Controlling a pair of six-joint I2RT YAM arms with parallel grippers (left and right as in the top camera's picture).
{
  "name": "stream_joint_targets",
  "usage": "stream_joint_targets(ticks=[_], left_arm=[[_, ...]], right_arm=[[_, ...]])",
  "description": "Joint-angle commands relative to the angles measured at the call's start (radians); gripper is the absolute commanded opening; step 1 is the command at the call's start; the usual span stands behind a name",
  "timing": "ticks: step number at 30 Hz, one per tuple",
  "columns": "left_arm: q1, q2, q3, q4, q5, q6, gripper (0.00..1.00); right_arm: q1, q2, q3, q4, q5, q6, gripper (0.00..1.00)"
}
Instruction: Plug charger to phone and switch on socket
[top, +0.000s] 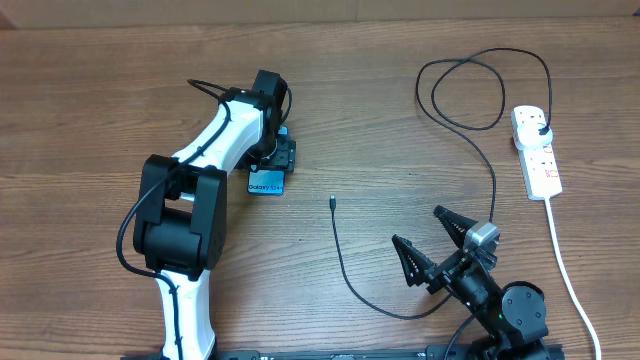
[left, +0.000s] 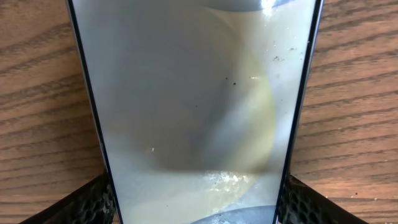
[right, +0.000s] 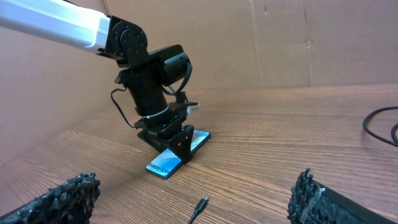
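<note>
Pale-screened, dark-edged phone (top: 266, 185) lay seemingly clasped by the left gripper (top: 272, 165); right gripper (top: 416, 226) gaped empty near the front edge

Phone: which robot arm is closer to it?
Left. The left gripper is over the phone, jaws against its edges. The right gripper hangs open far away, past the cable tip.

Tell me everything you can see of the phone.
The phone is a slim rectangle with a dark edge and a glossy light blue screen that reads "Galaxy S24" at the end nearer the robot. It lies flat, face up, on the wooden table. The left gripper stands over it with a finger against each long edge, hiding its far half from overhead.
</note>
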Motion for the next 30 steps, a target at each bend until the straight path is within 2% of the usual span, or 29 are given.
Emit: stream_joint_targets(ticks=[1,6,15,24,26,30], left_arm=[[0.0,0.022,-0.038,-0.015,-0.024,0.015,0.64],[0.0,0.022,-0.036,-0.018,-0.008,0.0,0.56],[0.0,0.022,0.023,-0.053,0.069,-0.035,0.34],[0.0,0.022,0.188,-0.206,0.141,-0.106,0.08],[0.0,0.022,0.222,-0.235,0.158,-0.13,0.04],[-0.003,0.022,0.277,-0.274,0.167,-0.172,0.04]], right_arm=[[0.003,-0.01,-0.01,0.006,0.003,-0.001,1.0],[0.003,-0.01,-0.01,0.006,0.003,-0.001,1.0],[0.003,-0.01,-0.01,0.006,0.003,-0.001,1.0],[0.003,-0.01,-0.01,0.006,0.003,-0.001,1.0],[0.003,-0.01,-0.01,0.006,0.003,-0.001,1.0],[0.003,-0.01,-0.01,0.008,-0.016,0.014,1.0]])
